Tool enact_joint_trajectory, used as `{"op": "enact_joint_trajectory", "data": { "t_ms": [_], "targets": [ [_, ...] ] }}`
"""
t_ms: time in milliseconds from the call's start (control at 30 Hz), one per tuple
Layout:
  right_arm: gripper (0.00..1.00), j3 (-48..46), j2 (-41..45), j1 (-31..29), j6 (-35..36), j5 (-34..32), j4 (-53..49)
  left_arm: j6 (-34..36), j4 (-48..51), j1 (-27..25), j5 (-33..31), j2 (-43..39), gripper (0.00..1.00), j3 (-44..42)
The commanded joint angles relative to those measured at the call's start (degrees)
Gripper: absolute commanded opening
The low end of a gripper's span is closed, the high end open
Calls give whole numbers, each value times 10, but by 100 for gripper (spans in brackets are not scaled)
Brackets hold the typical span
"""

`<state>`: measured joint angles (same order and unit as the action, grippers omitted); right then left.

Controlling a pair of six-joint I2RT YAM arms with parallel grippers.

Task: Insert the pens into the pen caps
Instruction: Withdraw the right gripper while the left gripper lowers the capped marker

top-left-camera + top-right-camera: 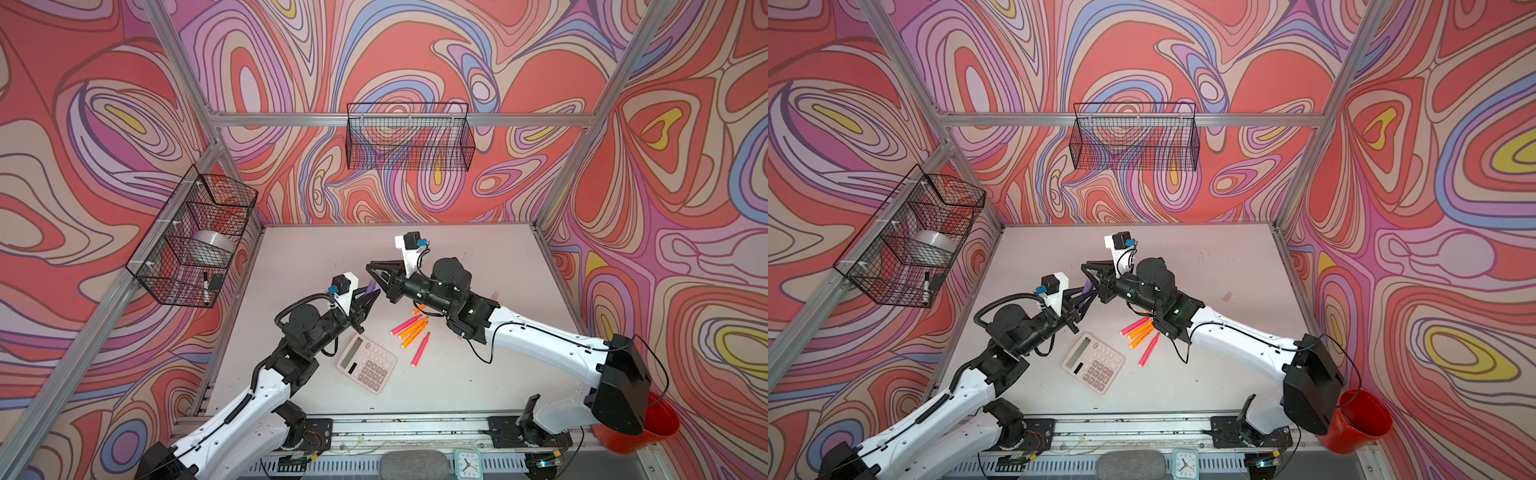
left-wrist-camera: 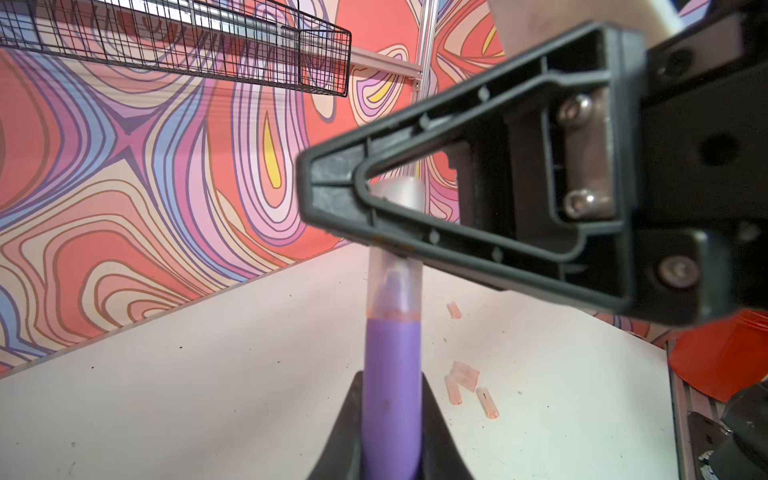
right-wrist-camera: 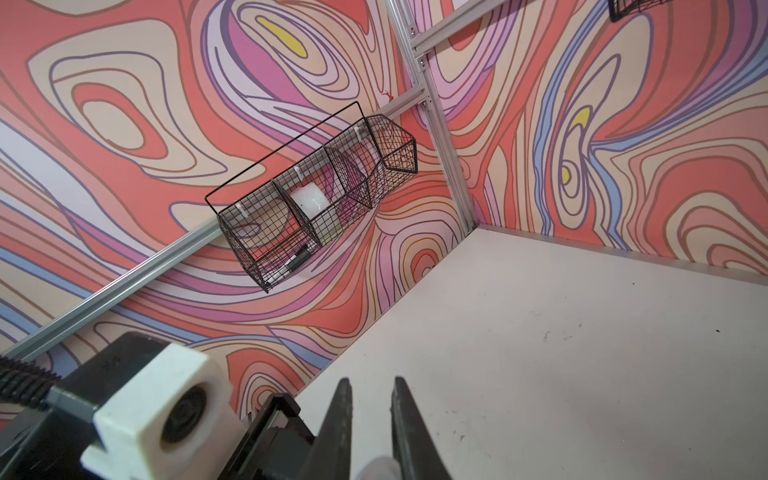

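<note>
Over the scuffed white table (image 2: 208, 395), we judge the risk to be a snag. If the right fingers (image 2: 328, 199) drag sideways when they pull away, the pen cap (image 2: 395, 282) could pop off or the purple pen (image 2: 390, 374) could twist loose. The left fingers (image 2: 340, 436) pinch the pen's barrel. Its capped tip juts beyond them, between the slightly parted right fingers; we cannot tell whether those press the cap.

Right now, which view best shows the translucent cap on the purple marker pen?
Left wrist: close-up, the pale translucent cap covers the purple marker pen's tip. Both top views show only the pen; right wrist, a pale blur.
</note>
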<state>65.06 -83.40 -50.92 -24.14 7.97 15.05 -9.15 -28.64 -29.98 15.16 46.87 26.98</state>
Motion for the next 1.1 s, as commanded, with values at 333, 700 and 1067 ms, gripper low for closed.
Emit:
{"op": "enact_joint_trajectory", "data": {
  "t_ms": [333,700,1067],
  "targets": [
    [66,-60,43,53,-20,-155,-225,-120,156,45,-238,133,0,64],
    [76,-179,120,196,-43,-281,-245,-248,206,179,-187,383,0,143],
    [84,-275,112,284,-40,-390,-187,-293,368,190,-250,522,0,275]
  ]
}}
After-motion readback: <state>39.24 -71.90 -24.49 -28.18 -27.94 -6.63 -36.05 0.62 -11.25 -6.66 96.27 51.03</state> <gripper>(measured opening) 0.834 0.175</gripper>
